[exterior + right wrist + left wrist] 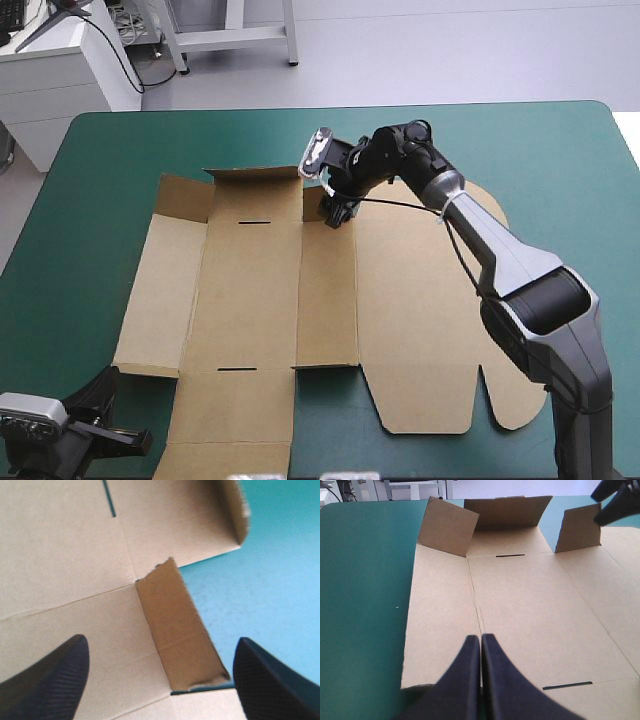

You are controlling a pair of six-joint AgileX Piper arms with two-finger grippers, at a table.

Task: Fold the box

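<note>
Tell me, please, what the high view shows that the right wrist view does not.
Only the high view: the whole box sheet, its round-cornered lid part, and the left claw near the table's near left corner. Only the right wrist view: the right claw open, its fingers either side of a small raised flap with a ragged end. Both: brown board, the far slot and the teal-green cover.
</note>
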